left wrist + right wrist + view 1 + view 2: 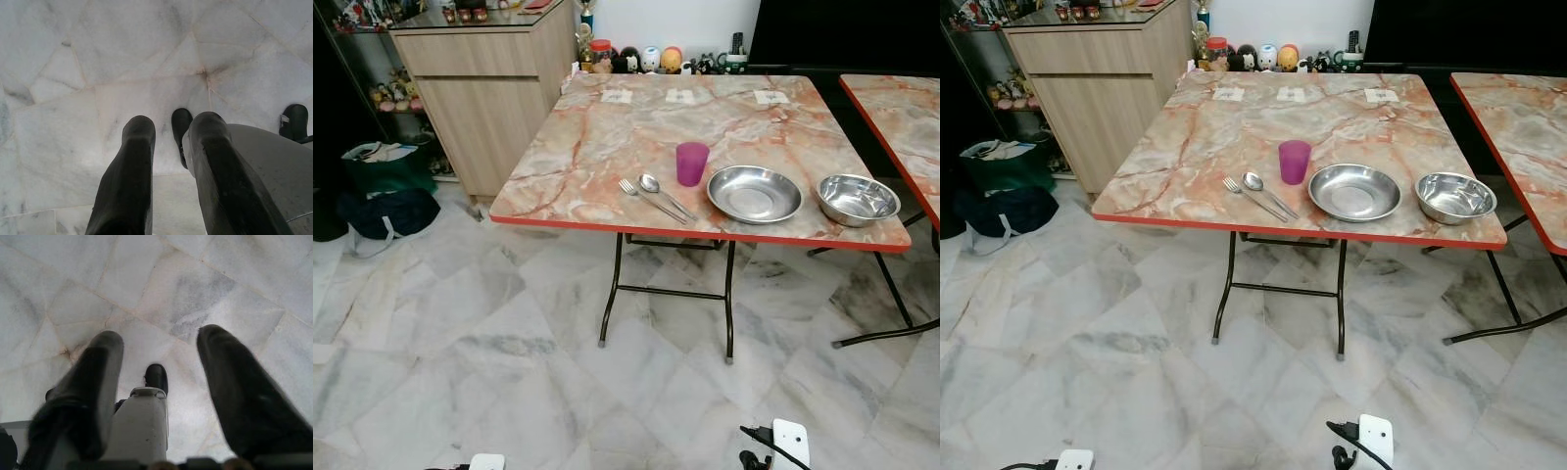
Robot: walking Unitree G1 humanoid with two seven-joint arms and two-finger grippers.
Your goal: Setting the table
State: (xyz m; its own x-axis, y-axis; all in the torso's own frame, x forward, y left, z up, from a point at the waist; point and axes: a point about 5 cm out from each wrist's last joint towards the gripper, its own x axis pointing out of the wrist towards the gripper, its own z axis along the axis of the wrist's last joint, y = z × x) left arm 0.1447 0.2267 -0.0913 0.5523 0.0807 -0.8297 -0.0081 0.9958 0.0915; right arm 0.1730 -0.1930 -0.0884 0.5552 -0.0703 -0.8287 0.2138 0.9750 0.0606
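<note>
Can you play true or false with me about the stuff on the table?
1. The purple cup stands upright. True.
2. The fork and spoon lie inside the plate. False: they lie on the table, left of the plate.
3. The bowl sits right of the plate. True.
4. The left gripper holds the cup. False: it hangs open over the floor.
5. The right gripper is open. True.

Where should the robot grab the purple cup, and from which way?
Probably around the side wall of the purple cup, near its middle, coming from the table's near edge. It stands upright with its mouth open, and its round sides suit two fingers. The spoon and fork lie just left, the steel plate just right, so sideways approaches look more crowded.
</note>
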